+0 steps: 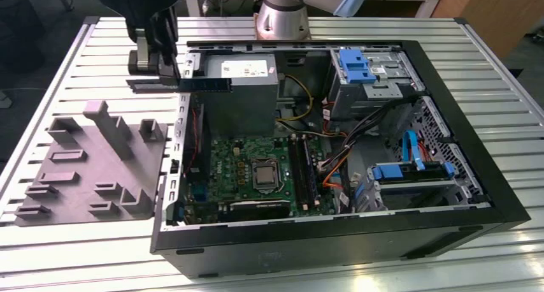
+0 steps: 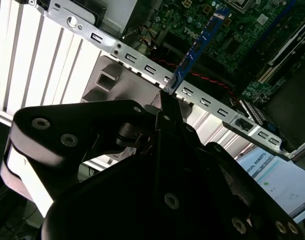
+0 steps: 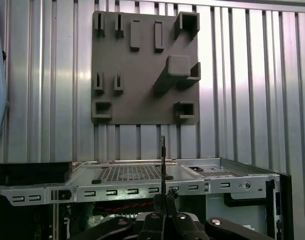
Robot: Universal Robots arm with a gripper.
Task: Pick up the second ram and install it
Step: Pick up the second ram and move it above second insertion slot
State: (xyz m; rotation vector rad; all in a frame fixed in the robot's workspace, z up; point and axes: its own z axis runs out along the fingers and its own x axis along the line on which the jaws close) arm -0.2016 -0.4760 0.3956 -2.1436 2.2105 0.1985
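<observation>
The ram (image 1: 206, 83) is a thin, stiff circuit-board stick: light, w/ no real flex, but fragile, since chips sit on the flat faces and contacts run along one long edge. It's prob. best taken by a short end or the bare edge opposite the contacts, pinched firmly across the faces, b/c the board is smooth and could slip or twist if it gets pushed. That matches what shows: the hand (image 1: 170, 80) is clenched near the middle of the stick, and the rest juts out free toward the exterior view's left and right, roughly level, above the far-left corner of the PC case (image 1: 476, 196) and just beside the power supply (image 1: 241, 72). In the second wrist view the stick reads as a blue strip running out from the hand over the case's side rail (image 2: 142, 65), w/ the motherboard (image 2: 232, 40) beyond. In the first wrist view it's edge-on, a thin dark line above the case wall. The memory slots (image 1: 302, 167) lie nearer and further right, well apart from the stick; can't tell if one is filled. The arm base (image 1: 285, 18) stands at the far edge of the tabletop (image 1: 85, 247), the wrist reaching left w/ the hand pointing down, the grey parts holder (image 1: 93, 158) near it on the left
</observation>
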